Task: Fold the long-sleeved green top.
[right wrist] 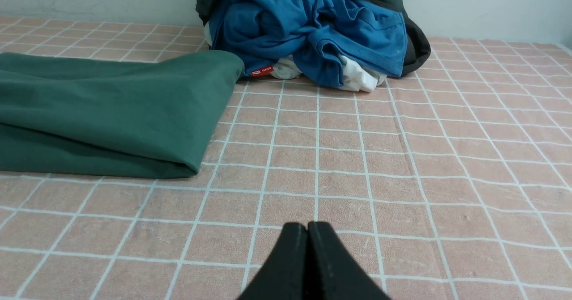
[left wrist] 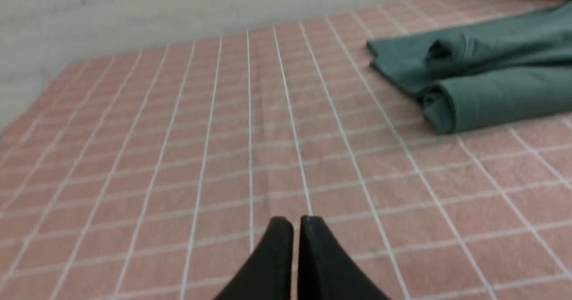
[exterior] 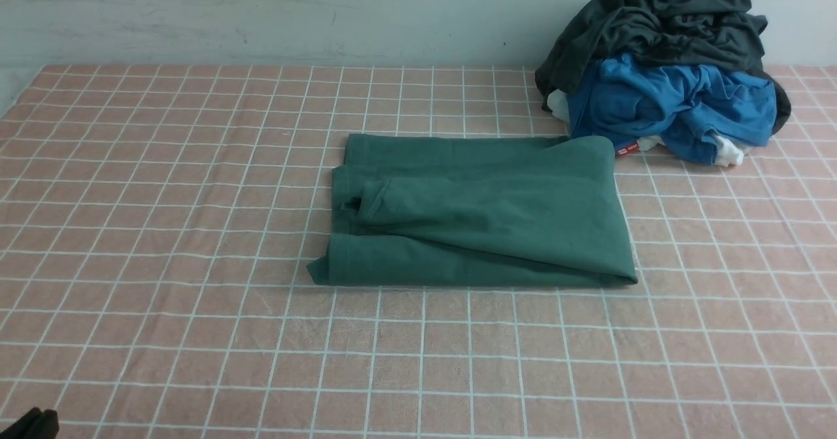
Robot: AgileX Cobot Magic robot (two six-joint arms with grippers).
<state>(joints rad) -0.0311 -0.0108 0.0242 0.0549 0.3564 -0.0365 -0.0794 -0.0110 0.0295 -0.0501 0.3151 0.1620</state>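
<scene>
The green long-sleeved top (exterior: 480,213) lies folded into a neat rectangle in the middle of the pink checked tablecloth (exterior: 163,229), one sleeve cuff showing at its left end. The left wrist view shows its rolled left edge (left wrist: 482,81), the right wrist view its right end (right wrist: 111,112). My left gripper (left wrist: 296,221) is shut and empty, low over bare cloth well short of the top. My right gripper (right wrist: 307,226) is also shut on nothing, over bare cloth well short of the top's right corner. In the front view only a dark bit of the left arm (exterior: 29,424) shows at the bottom corner.
A heap of clothes stands at the back right against the wall: a dark charcoal-grey garment (exterior: 660,23) over a bright blue garment (exterior: 673,105), with white fabric (right wrist: 357,78) under it. The heap touches the top's far right corner.
</scene>
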